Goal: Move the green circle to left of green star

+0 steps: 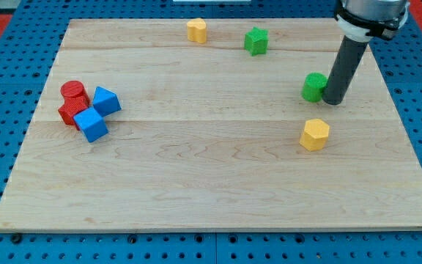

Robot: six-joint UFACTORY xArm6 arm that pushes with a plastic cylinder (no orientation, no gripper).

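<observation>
The green circle (313,86) sits on the wooden board at the view's right. My tip (332,100) stands right against its right side, touching or nearly touching it. The green star (256,41) lies near the view's top, up and to the left of the circle, about a hand's width away. The dark rod rises from the tip toward the view's top right.
A yellow hexagon (315,134) lies just below the green circle. Another yellow block (196,30) sits at the top, left of the star. At the view's left, a red cylinder (73,92), a red block (69,111) and a blue cube and a blue triangle cluster together.
</observation>
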